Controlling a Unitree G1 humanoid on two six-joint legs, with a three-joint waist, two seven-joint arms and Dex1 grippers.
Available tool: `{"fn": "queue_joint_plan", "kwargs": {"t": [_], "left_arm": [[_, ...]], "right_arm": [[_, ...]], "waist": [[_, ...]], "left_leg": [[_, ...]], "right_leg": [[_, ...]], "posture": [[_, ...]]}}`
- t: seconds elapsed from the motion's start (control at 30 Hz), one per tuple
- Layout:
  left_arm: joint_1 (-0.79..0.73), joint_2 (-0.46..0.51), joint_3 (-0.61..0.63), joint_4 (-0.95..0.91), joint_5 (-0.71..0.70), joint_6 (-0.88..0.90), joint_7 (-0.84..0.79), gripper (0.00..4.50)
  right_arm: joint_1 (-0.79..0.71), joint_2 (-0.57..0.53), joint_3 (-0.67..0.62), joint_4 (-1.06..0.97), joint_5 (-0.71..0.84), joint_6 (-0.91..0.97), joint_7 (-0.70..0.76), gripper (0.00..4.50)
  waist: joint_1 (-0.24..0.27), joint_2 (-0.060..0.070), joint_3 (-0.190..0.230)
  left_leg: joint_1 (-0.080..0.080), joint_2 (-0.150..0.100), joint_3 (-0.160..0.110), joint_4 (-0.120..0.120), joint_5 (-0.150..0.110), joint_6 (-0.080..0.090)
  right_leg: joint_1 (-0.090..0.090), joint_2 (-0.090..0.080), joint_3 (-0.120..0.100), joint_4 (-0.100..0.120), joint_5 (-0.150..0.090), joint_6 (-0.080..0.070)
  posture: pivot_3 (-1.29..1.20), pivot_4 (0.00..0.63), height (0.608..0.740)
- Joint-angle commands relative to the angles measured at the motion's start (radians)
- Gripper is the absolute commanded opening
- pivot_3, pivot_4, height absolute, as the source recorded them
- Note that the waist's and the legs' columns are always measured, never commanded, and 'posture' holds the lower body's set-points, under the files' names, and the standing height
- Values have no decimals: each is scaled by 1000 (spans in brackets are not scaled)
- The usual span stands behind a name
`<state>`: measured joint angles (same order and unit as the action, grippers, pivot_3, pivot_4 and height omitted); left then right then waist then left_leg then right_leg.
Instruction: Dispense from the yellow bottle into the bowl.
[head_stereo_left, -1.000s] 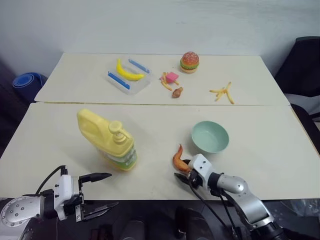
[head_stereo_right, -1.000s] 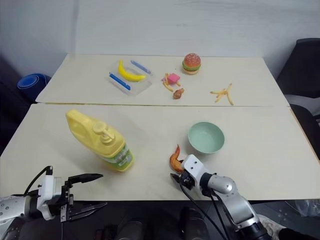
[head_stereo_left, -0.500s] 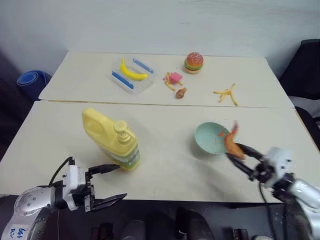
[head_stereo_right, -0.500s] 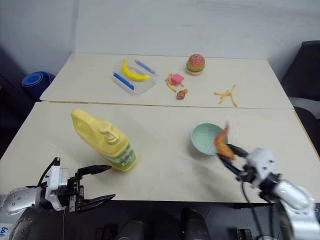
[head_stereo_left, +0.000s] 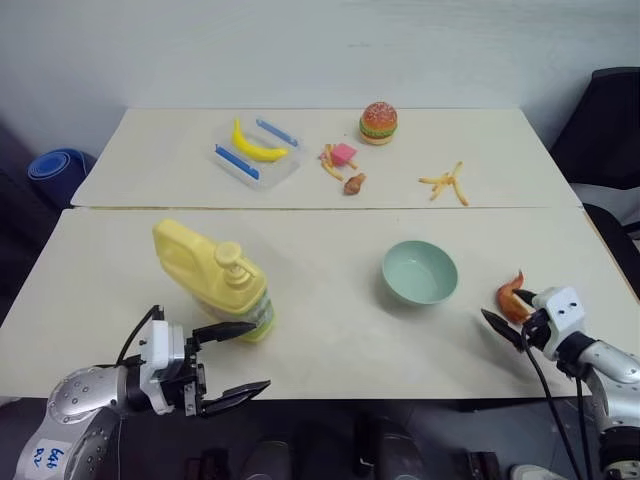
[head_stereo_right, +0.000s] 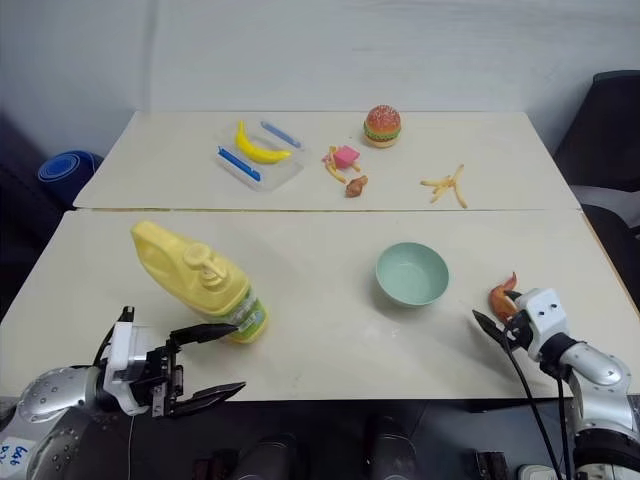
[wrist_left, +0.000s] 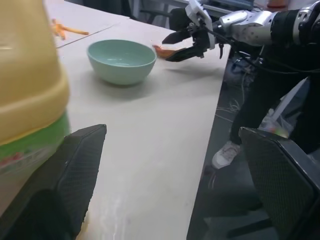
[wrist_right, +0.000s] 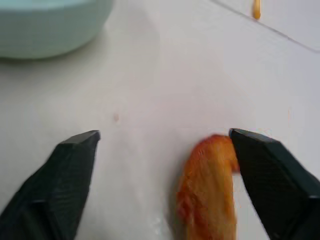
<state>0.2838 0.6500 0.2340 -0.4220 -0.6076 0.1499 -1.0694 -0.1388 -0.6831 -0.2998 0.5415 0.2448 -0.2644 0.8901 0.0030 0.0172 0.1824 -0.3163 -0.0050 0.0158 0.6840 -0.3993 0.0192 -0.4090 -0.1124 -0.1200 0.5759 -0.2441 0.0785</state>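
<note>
The yellow bottle (head_stereo_left: 205, 275), a big pale-yellow jug with a pump top, stands at the front left of the near table. My left gripper (head_stereo_left: 261, 354) is open just in front of the bottle's base, touching nothing. The bottle's side (wrist_left: 25, 80) looms close in the left wrist view. The mint-green bowl (head_stereo_left: 420, 272) sits empty right of centre. My right gripper (head_stereo_left: 503, 306) is open at the table's right front. An orange toy food piece (wrist_right: 210, 192) lies on the table between its fingers.
On the far table are a clear tray (head_stereo_left: 258, 160) with a banana, a burger (head_stereo_left: 379, 122), a pink piece with fries (head_stereo_left: 340, 157) and loose fries (head_stereo_left: 446, 184). A black chair (head_stereo_left: 605, 130) stands at the right, a blue roll (head_stereo_left: 55, 168) at the left.
My right gripper carried the orange piece from in front of the bowl, past it, to the table's right front and opened. My left gripper edged toward the bottle.
</note>
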Motion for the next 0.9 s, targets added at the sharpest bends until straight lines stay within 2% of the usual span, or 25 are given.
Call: {"fn": "queue_joint_plan", "kwargs": {"t": [0.03,0.13,0.2,0.4,0.43,0.53,0.6,0.63,0.7,0.83,0.87,0.9], "left_arm": [[27,9,40,-11,-52,24,-6,4500],[24,9,43,-9,-51,35,-2,4500],[16,6,41,-4,-42,32,-2,4500],[-10,15,38,8,-16,24,0,4500],[-8,14,45,8,-15,21,2,4500],[6,9,61,-2,-21,22,10,4500],[19,9,68,-15,-25,26,14,4500],[56,42,81,-39,-76,120,27,4500],[130,69,112,-84,-90,153,13,4500],[160,32,236,-137,-218,201,100,4500],[171,27,268,-148,-236,205,108,4318],[186,25,309,-165,-279,217,113,4119]], "right_arm": [[84,-29,-2,-341,193,108,152,4481],[136,-29,74,-557,212,243,144,4481],[128,-15,157,-634,155,329,97,4481],[-40,49,337,-546,-59,422,-55,4481],[-74,59,360,-513,-85,408,-60,4313],[-132,75,401,-457,-121,386,-49,3627],[-151,77,417,-440,-134,365,-36,2843],[-163,77,424,-438,-136,360,-25,2516],[-186,73,445,-433,-144,358,0,1790],[-212,74,457,-426,-131,376,48,287],[-217,71,461,-433,-126,375,68,3],[-221,67,463,-451,-109,384,99,0]], "waist": [[0,1,0],[2,0,0],[1,-1,0],[0,-1,-1],[-1,-1,-1],[0,-1,-1],[-1,-1,-1],[-2,-2,-1],[-9,-3,-1],[-6,-3,0],[-4,-3,-1],[-3,-4,-1]], "left_leg": [[0,0,0,0,0,0],[-1,2,-2,0,-1,-1],[0,1,-2,0,-1,-1],[0,0,-2,0,-1,-2],[0,0,-2,0,-1,-2],[0,0,-2,0,-1,-2],[-1,0,-3,0,-1,-2],[-1,0,-3,0,-1,-2],[-1,0,-3,0,-1,-1],[-1,1,-3,0,-1,-1],[-1,1,-3,0,-1,-1],[0,1,-3,0,-1,-1]], "right_leg": [[0,0,0,-1,0,0],[0,0,-1,-1,0,0],[0,0,0,0,0,0],[-4,-1,0,0,0,-1],[-4,-1,0,0,0,-1],[-4,-1,-1,-1,0,-1],[-4,0,-3,-1,0,-1],[-4,0,-3,-1,0,-1],[-4,0,-3,-1,0,-1],[-4,0,-2,-2,0,-1],[-4,-1,-2,-1,0,-1],[-4,-1,-2,-1,0,-1]], "posture": [[0,150,740],[0,150,740],[0,150,740],[0,150,740],[0,150,740],[0,150,740],[0,150,740],[0,150,740],[0,150,740],[0,150,740],[0,150,740],[0,150,740]]}}
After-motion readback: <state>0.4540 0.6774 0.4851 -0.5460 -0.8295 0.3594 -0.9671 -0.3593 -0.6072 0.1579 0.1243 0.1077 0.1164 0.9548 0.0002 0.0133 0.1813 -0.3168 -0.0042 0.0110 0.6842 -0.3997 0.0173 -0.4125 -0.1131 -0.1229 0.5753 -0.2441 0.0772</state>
